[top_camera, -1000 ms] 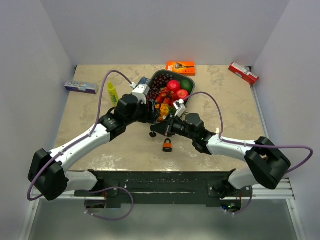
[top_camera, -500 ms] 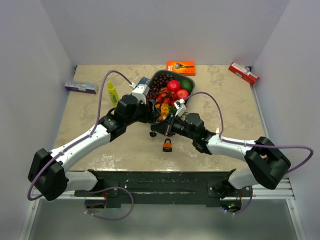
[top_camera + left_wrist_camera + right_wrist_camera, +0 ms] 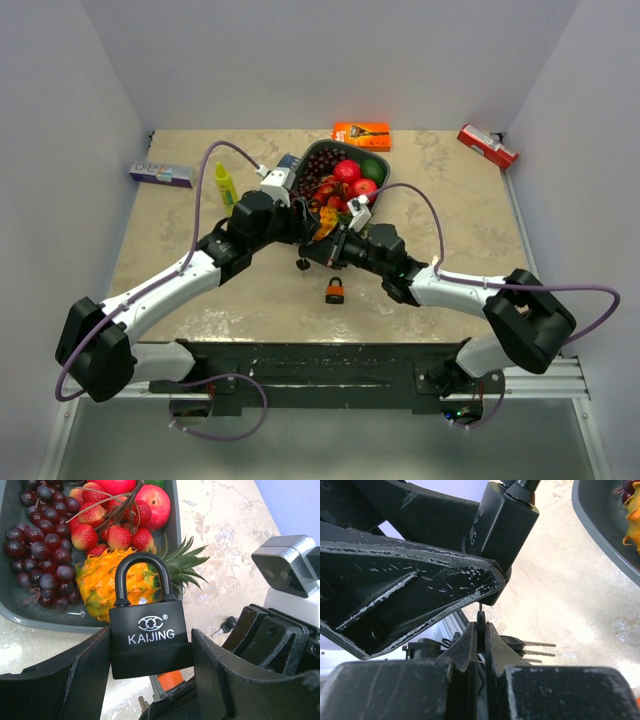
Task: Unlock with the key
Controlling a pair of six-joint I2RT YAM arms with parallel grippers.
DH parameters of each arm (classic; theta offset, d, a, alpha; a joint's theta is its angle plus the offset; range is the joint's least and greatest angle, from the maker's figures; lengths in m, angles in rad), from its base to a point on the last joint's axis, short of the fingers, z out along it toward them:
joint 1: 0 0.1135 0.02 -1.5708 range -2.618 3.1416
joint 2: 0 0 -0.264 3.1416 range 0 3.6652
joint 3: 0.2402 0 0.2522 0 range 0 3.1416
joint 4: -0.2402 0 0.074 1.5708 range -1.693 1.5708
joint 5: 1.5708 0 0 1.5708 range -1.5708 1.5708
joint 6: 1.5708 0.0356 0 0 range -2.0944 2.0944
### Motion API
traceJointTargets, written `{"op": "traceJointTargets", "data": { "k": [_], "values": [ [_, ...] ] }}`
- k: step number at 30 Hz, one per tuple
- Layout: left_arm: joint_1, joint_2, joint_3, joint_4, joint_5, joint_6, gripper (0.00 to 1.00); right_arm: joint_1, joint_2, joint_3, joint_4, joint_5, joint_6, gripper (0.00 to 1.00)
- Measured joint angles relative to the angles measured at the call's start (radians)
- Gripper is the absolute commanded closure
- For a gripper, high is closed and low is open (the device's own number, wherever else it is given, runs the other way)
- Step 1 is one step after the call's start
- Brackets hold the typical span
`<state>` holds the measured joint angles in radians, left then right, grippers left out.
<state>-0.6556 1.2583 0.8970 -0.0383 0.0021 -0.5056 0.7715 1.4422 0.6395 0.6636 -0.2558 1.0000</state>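
The left gripper (image 3: 150,666), its jaws partway apart, clamps the black padlock (image 3: 149,635) upright above the bench (image 3: 225,540), beside the fruit tray (image 3: 30,621) — while the right gripper (image 3: 480,632), pinched closed on the key (image 3: 480,616), holds its blade in the padlock's base.

"KAIJING" on black padlock (image 3: 149,642)

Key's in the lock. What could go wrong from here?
1. The key in the right end effector points up into the padlock; the keyhole isn't visible, so it may miss and twist in the pinch.
2. The left end effector clamps only the padlock's lower sides; an upward push could slide it.
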Motion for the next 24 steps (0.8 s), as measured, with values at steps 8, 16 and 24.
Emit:
{"op": "traceJointTargets", "data": {
  "k": [8, 16, 24],
  "values": [
    [-0.005, 0.000, -0.003, 0.036, -0.011, 0.000, 1.00, 0.002, -0.023, -0.004, -0.004, 0.045, 0.032, 1.00],
    [-0.030, 0.000, -0.003, 0.058, -0.051, 0.002, 1.00, 0.008, -0.055, -0.006, -0.040, 0.088, 0.035, 1.00],
    [-0.057, 0.000, -0.003, 0.058, -0.109, 0.021, 1.00, 0.016, -0.056, 0.000, -0.058, 0.119, 0.031, 1.00]
  ]
}}
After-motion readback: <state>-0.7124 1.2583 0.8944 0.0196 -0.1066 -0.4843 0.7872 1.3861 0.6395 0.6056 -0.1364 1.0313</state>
